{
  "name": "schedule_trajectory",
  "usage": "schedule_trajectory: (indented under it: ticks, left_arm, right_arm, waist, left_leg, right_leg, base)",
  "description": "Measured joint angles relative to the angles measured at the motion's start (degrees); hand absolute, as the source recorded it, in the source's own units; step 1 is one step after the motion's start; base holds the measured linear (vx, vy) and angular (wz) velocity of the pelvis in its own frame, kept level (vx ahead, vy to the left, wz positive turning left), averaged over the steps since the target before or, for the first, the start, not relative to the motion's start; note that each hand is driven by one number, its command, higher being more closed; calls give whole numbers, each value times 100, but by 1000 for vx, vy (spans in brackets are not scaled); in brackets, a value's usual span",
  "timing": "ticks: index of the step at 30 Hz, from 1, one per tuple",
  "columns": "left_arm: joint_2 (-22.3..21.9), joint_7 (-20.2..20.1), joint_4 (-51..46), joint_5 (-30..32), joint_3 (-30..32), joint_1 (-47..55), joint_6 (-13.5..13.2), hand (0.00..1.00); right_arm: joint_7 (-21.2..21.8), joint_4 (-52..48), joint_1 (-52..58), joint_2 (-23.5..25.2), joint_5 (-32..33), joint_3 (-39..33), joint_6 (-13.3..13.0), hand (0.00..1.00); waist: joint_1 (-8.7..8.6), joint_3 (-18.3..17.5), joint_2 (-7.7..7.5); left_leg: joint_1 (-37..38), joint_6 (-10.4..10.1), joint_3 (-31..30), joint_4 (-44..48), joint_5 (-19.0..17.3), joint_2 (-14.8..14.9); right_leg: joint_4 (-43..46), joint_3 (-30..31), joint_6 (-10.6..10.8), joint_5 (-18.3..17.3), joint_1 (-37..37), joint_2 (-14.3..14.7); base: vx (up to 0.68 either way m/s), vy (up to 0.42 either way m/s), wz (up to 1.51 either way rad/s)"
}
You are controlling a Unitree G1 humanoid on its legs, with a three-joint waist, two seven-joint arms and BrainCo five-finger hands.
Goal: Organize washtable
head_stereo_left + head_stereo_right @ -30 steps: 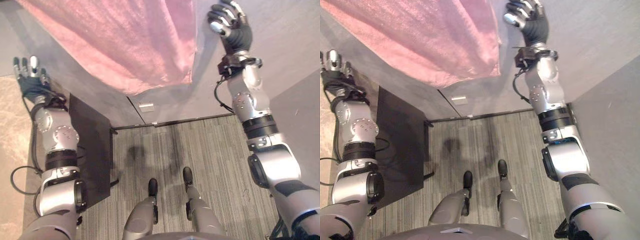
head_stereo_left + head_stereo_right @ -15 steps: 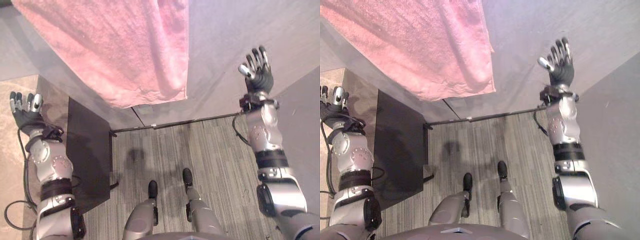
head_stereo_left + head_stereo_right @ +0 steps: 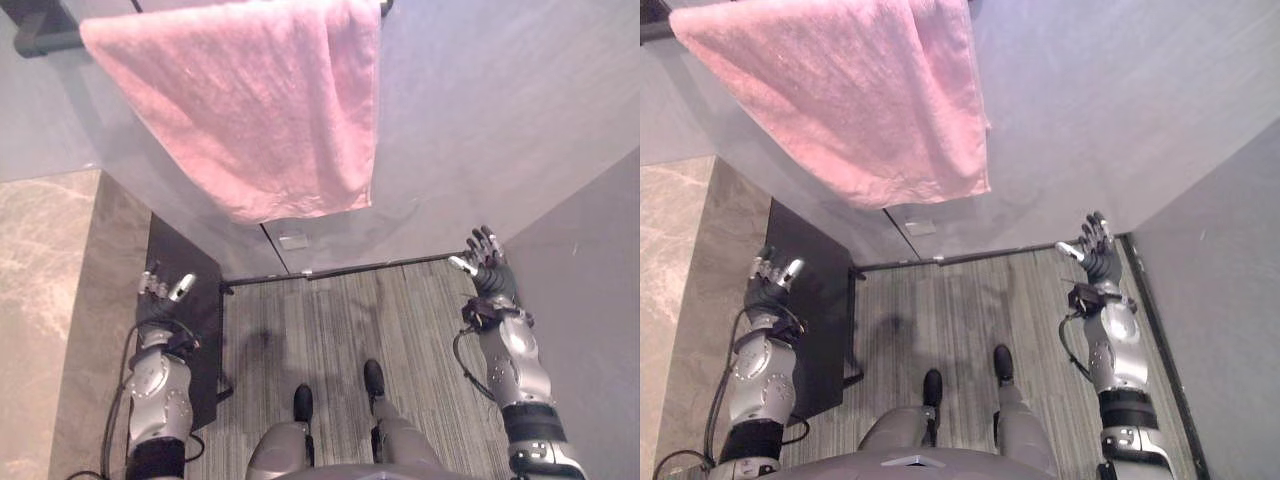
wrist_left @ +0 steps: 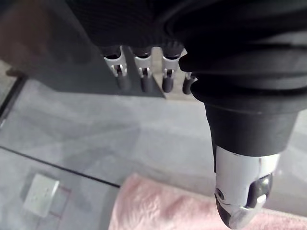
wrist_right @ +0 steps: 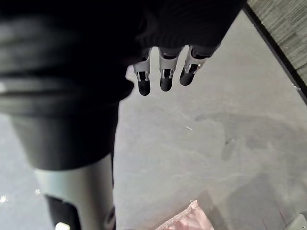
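one pink towel [image 3: 250, 110] hangs over the dark rail [image 3: 45, 35], so your job looks nearly done. your left hand [image 3: 773, 283] and right hand [image 3: 1095, 255] are well below the towel, fingers straight and apart, holding nothing.

arms [image 3: 518, 362] silver-grey, black bands | left hand [image 3: 772, 282], right hand [image 3: 486, 268] dark ribbed covers | fingers [image 5: 164, 79] silver, dark-tipped

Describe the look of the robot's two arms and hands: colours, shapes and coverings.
The left arm and right arm are made of rounded silver-grey shells joined by black bands. The left hand and right hand each have silver fingers with dark tips. A dark ribbed cover wraps the back of each hand and the wrist.
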Motion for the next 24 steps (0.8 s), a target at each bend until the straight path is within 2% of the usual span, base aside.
schedule_trajectory:
  ticks: [3,6,7,9,10,12,14,17,19,24]
  left_arm:
    - [-156,-166,163,12,-194,135,11,0]
    - [-295,-300,1028,62,-411,233,58,0]
    - [-424,-315,1683,215,-412,277,93,0]
    - [-487,-318,2391,528,-403,283,200,0]
    - [-559,-308,3098,833,-378,308,302,0]
    - [-647,-282,3657,1052,-325,378,409,0]
    - [-862,-247,4390,1081,190,474,555,0]
    - [-844,-178,4767,1356,662,535,687,0]
    - [-878,-155,4876,1351,829,664,777,0]
    - [-892,-174,5029,1352,963,781,806,0]
  right_arm:
    - [73,91,389,169,-3,8,3,0]
    - [150,722,709,342,-283,20,18,0]
    - [159,1181,881,419,-404,25,39,0]
    - [184,1666,999,484,-538,36,46,0]
    - [206,2316,1050,512,-750,32,60,0]
    - [204,2969,1066,527,-934,-12,122,0]
    - [149,4092,1085,613,-1204,-498,186,0]
    - [-32,5033,1136,661,-1344,-1434,389,0]
    - [-138,5179,1287,670,-1499,-1801,433,0]
    - [-221,5210,1494,709,-1522,-2107,515,0]
  waist:
    - [-33,-103,0]
    - [-62,-195,21]
    - [-64,-315,23]
    - [-79,-351,24]
    - [-109,-358,20]
    - [-111,-373,7]
    - [-120,-417,13]
    - [-123,-499,54]
    - [-169,-603,78]
    - [-191,-739,83]
  left_leg:
    - [15,29,-3,105,-72,-6]
    - [149,26,-7,154,-115,-4]
    - [150,21,-21,158,-122,-5]
    - [187,13,-51,154,-128,-1]
    - [232,5,-56,152,-133,2]
    - [256,0,-56,147,-136,2]
    - [376,-22,-61,92,-149,4]
    - [619,-26,-80,-67,-146,6]
    - [732,1,-47,-157,-163,5]
    - [935,8,16,-304,-168,7]
  right_leg:
    - [0,-10,14,-10,73,-15]
    - [0,-19,42,-78,231,-16]
    - [-1,-38,41,-132,239,-20]
    - [-2,-69,26,-147,286,-18]
    - [-3,-93,-10,-179,336,-19]
    - [-3,-99,-18,-185,354,-22]
    - [-7,-125,-37,-211,463,-22]
    - [-23,-147,-49,-255,651,-16]
    - [-29,-137,-50,-273,712,-13]
    - [-37,-112,-63,-309,863,0]
  base:
    - [1,10,0]
    - [0,0,0]
    - [-17,-7,6]
    - [-14,-10,8]
    - [-23,-7,6]
    - [-7,-1,-2]
    - [0,1,3]
    - [1,4,1]
    - [4,17,-8]
    - [4,15,-7]
